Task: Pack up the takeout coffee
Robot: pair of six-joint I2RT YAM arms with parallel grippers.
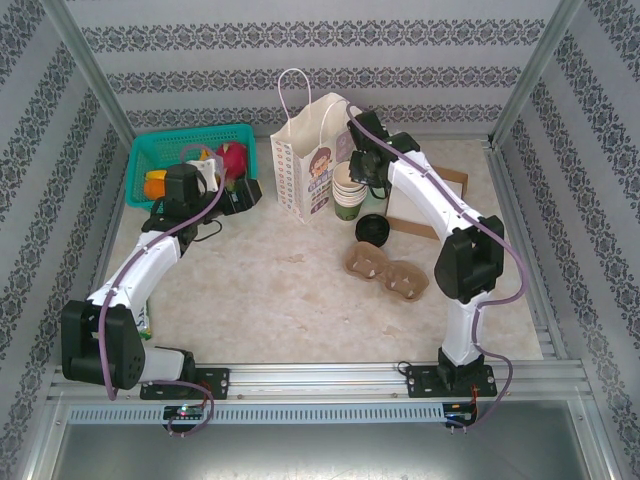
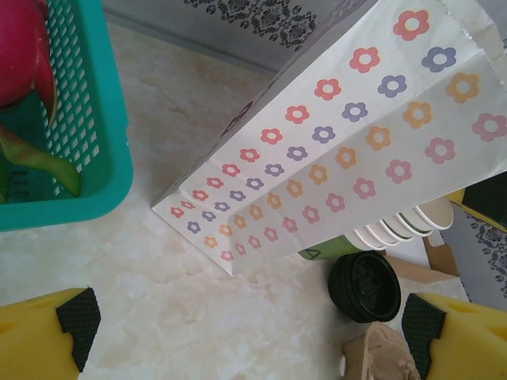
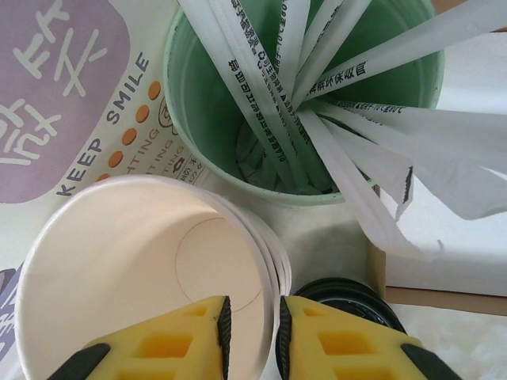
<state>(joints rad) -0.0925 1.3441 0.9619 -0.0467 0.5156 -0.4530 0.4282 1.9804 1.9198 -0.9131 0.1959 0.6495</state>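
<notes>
The marbled table [image 1: 270, 300] carries everything. At its far middle stands a white paper bag [image 1: 305, 165], upright, printed with flowers on the side and a purple panel on the front, its rope handles up. To the left of the bag, at the far left corner, sits a teal basket [image 1: 190, 132] with what looks like a pink dragon fruit [image 2: 20, 47] inside, though the wrist view cuts it off.

The left gripper [image 2: 249, 328] hangs over bare tabletop between the basket and the bag's flowered side, its jaws spread as wide as they go with nothing between them.

The right gripper [image 3: 252, 332] is down on the right of the bag. Its jaws are drawn nearly together on the rim of the stack of cream paper cups [image 3: 135, 261]: one finger inside the top cup, the other outside, with the nested rims between them.

Two brown cardboard cup carriers [image 1: 385, 270] lie side by side on the near right of the table.

Just behind the stack stands a pale green tumbler [image 3: 206, 103], touching the bag, with white wrapped straws [image 3: 261, 87] fanning out of it.

A black cup lid lies flat on the table, ungripped, just beside the stack on its near side, between the stack and the carriers and right under the outer finger.
</notes>
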